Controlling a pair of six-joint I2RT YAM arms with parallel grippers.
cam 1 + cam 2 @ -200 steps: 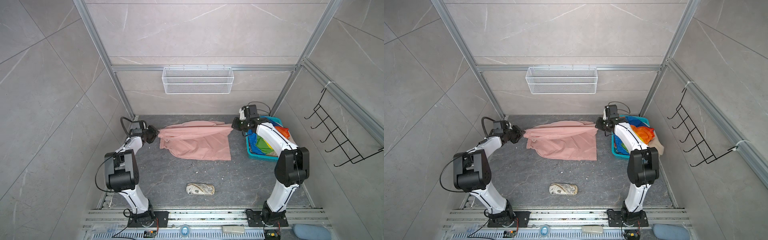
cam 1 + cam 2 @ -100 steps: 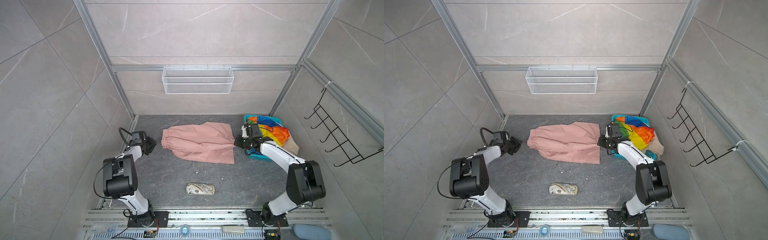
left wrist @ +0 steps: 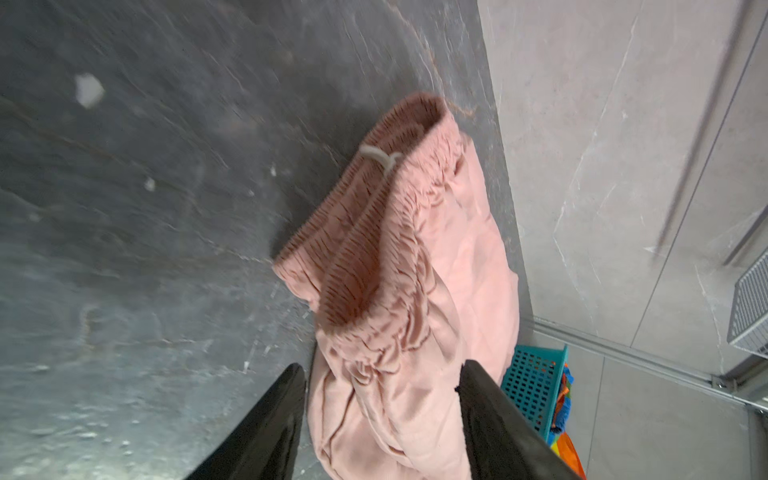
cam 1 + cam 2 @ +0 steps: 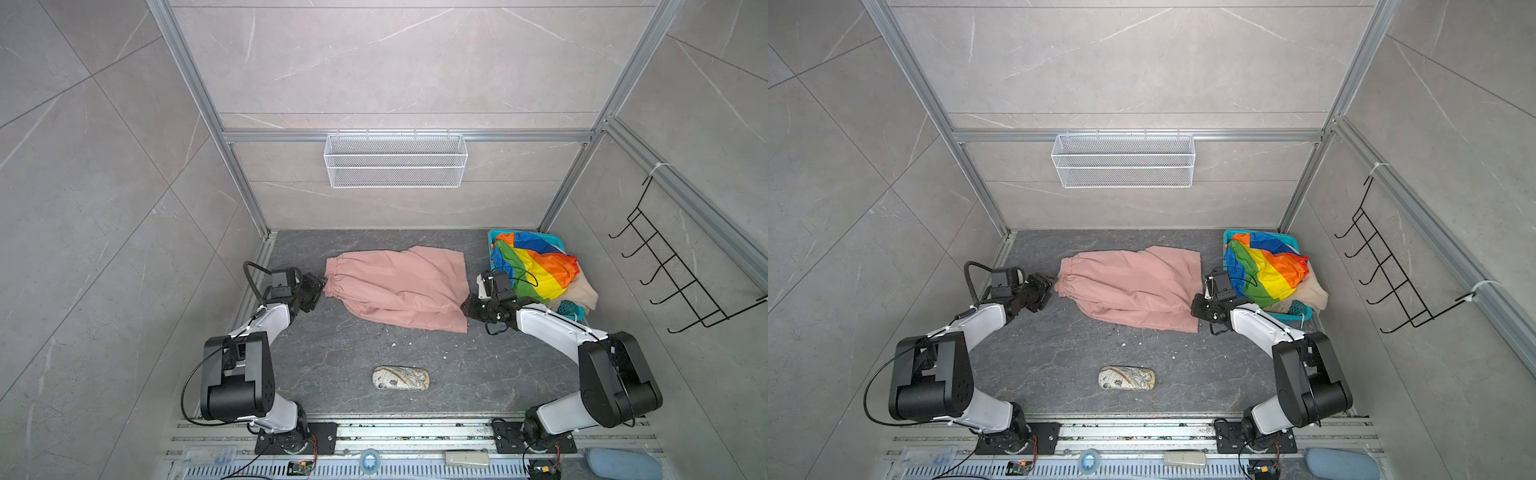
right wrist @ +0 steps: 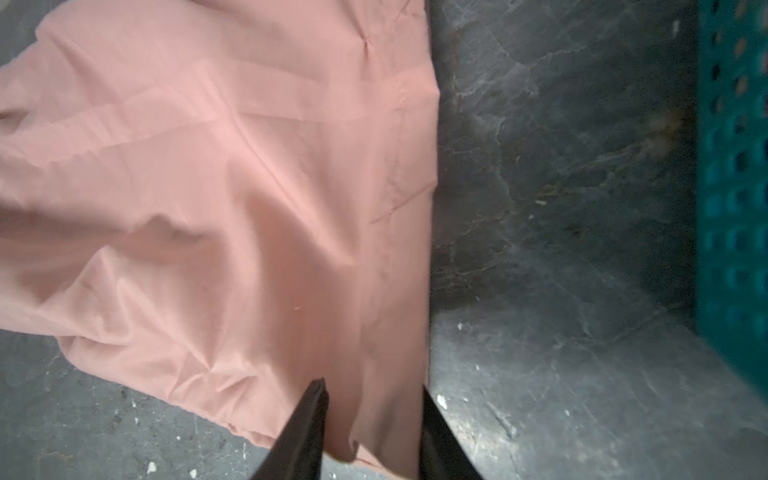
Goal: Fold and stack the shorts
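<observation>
Pink shorts (image 4: 399, 286): centre of frame in both top views, spread on the floor, unfolded, lower leg rumpled; risk, a crooked fold over those creases.
Rainbow shorts (image 4: 536, 266), beige shorts (image 4: 582, 291): heaped in teal basket (image 4: 567, 309), right of centre; risk, both dragged out together.
Left gripper (image 4: 318, 286), right gripper (image 4: 467, 309): fingers apart, straddling waistband and hem; risk, cloth snagging on withdrawal.
Pouch (image 4: 401, 378): lower centre; may crowd the stack.

L arm (image 4: 270, 320) is held low, elbow bent, forearm angled fwd and inward. The left gripper (image 4: 316, 287) points toward centre, its jaws clearly apart in the wrist view (image 3: 380, 374). R arm (image 4: 548, 328) mirrors it, forearm stretched inward. The right gripper (image 4: 468, 309) is also low, jaws parted but narrower, probably, as the wrist view (image 5: 374, 386) is blurred.
</observation>
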